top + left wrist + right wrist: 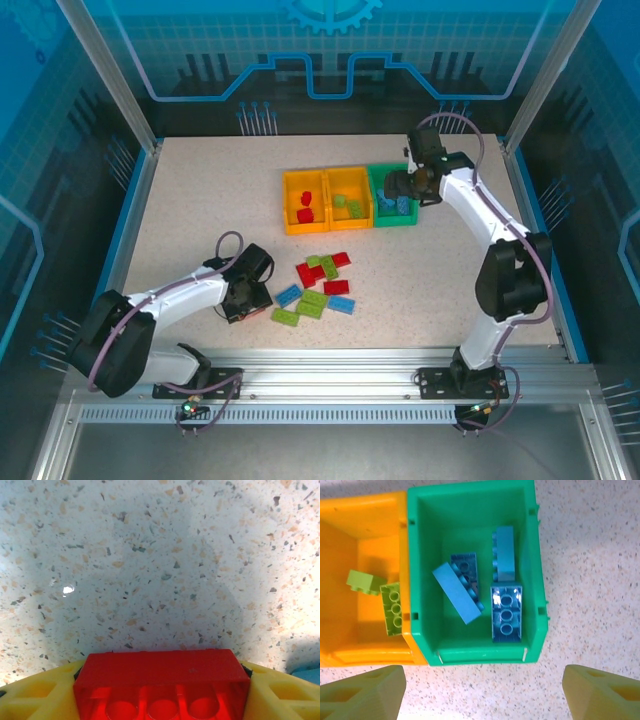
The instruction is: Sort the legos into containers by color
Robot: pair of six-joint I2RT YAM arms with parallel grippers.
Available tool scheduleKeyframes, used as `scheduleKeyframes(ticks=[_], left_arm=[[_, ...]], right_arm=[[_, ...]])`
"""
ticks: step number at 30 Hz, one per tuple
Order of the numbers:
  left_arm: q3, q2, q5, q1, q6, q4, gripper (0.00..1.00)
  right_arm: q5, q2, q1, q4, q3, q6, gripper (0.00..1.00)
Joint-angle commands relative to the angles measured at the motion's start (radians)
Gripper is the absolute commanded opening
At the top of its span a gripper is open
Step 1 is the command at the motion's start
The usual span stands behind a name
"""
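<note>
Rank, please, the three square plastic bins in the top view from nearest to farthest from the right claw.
1. Green square plastic bin, beneath the right claw.
2. Middle orange-yellow bin, adjoining leftward.
3. End orange-yellow bin, far left.

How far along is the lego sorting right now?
Done: reds in the left orange bin, limes in the middle bin, four blues in the green bin. In hand: the left gripper grips a red brick. Left: about ten loose bricks.

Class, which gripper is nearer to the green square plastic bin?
Right. The right gripper hangs over the green square plastic bin; the left gripper sits well away, beside the loose brick pile, gripping a red plastic brick.
</note>
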Motion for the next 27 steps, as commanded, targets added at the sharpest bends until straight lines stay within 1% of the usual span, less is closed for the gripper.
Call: scheduleKeyframes(ticks=[1, 5, 10, 14, 19, 23, 27], left_arm=[[-0.003, -0.021, -0.017, -0.004, 0.018, 0.035, 0.58], [0.070, -0.051, -0.059, 0.003, 0.064, 0.016, 0.59], [0.258, 0.022, -0.070, 0.043, 0.172, 0.013, 0.59], [0.437, 0.134, -0.062, 0.065, 0.266, 0.033, 0.59], [0.666, 0.317, -0.032, 0.087, 0.367, 0.069, 0.60], [0.840, 0.472, 0.017, 0.109, 0.418, 0.085, 0.60], [0.999, 0.615, 0.067, 0.129, 0.436, 0.084, 0.60]], right_arm=[[-0.012, -0.063, -0.005, 0.011, -0.072, 0.027, 0.83], [-0.037, -0.110, 0.024, 0.042, -0.174, 0.024, 0.83], [-0.029, -0.166, 0.125, 0.076, -0.307, 0.036, 0.83], [-0.051, -0.204, 0.218, 0.102, -0.401, 0.110, 0.83], [-0.108, -0.224, 0.341, 0.167, -0.492, 0.274, 0.83], [-0.075, -0.204, 0.441, 0.174, -0.496, 0.366, 0.89], [-0.065, -0.155, 0.500, 0.178, -0.481, 0.401, 0.91]])
